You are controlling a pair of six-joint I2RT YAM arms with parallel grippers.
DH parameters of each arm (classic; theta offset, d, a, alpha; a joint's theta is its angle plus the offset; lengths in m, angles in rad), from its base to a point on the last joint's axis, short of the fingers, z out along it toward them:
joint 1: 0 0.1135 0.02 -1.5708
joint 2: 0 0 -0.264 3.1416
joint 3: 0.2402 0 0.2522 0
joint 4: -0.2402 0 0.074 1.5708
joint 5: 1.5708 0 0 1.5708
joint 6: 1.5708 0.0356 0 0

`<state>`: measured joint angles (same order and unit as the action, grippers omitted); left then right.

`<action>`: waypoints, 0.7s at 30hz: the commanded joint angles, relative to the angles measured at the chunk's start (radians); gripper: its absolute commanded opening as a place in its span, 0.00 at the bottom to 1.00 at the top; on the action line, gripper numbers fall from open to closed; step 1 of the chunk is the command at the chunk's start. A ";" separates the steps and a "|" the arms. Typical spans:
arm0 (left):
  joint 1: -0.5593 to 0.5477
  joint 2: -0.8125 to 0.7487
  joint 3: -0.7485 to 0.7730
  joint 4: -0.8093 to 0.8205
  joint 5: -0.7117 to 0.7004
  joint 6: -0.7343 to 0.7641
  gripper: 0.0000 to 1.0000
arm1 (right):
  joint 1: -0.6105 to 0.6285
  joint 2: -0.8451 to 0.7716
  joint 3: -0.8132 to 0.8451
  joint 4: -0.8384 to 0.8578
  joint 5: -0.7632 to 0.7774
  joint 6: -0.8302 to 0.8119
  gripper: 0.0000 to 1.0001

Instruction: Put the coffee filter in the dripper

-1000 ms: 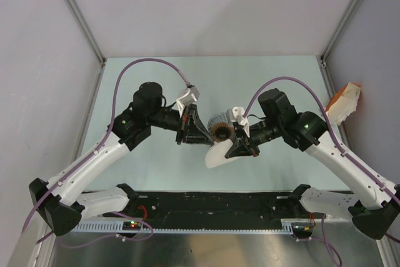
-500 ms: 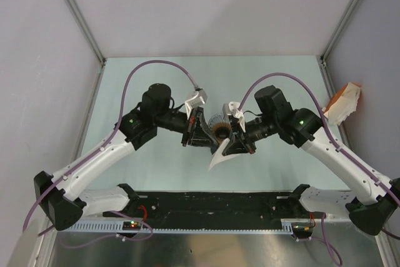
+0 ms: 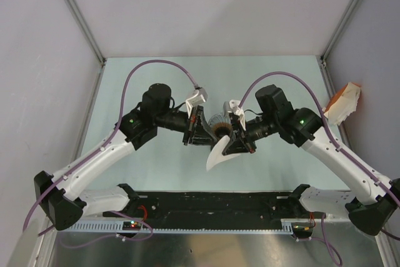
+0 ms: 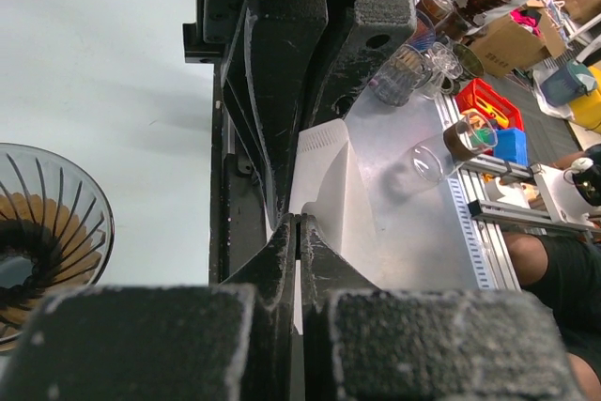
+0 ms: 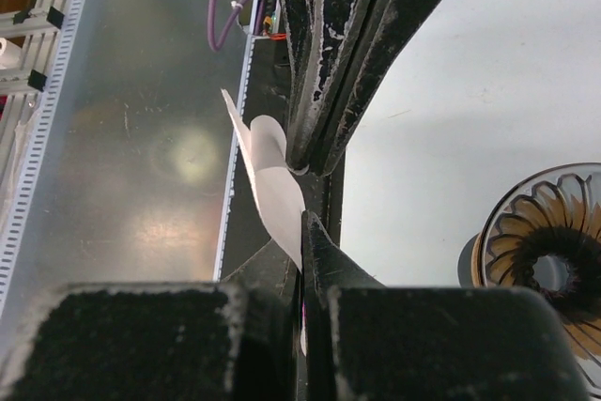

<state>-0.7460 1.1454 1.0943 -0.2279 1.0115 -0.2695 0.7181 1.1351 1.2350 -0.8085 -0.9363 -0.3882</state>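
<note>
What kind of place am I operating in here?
Probably a robotics lab cell: grey panel walls on metal posts, a slotted rail at the table edge, and glassware and boxes cluttered beyond it.

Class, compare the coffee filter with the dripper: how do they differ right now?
The coffee filter is white, opaque paper; the dripper is clear, grey-tinted and ribbed. The coffee filter hangs pinched in the right gripper; the dripper stands on the table.

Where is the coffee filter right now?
In the top view the coffee filter hangs mid-table, pinched by the left gripper and right gripper, on the near side of the dripper.
</note>
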 commanded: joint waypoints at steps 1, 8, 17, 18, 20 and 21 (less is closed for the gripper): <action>-0.005 -0.007 0.018 0.013 -0.018 -0.021 0.00 | -0.015 0.011 0.045 0.049 -0.050 0.055 0.00; -0.005 -0.011 0.017 0.014 -0.011 -0.032 0.00 | -0.026 0.032 0.045 0.090 -0.085 0.113 0.00; 0.066 -0.050 -0.002 0.013 -0.015 -0.009 0.10 | -0.032 0.002 0.043 0.020 -0.094 0.012 0.00; 0.091 -0.066 -0.002 0.013 -0.009 -0.004 0.22 | -0.032 -0.009 0.040 0.008 -0.088 -0.004 0.00; 0.158 -0.097 -0.002 0.013 0.019 0.002 0.44 | -0.032 -0.026 0.033 -0.010 -0.075 -0.024 0.00; 0.187 -0.113 -0.002 0.011 0.036 0.005 0.52 | -0.031 -0.033 0.027 -0.016 -0.071 -0.031 0.00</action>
<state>-0.6552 1.1160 1.0908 -0.2356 1.0027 -0.2821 0.6895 1.1549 1.2366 -0.7895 -1.0092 -0.3553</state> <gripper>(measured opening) 0.390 0.009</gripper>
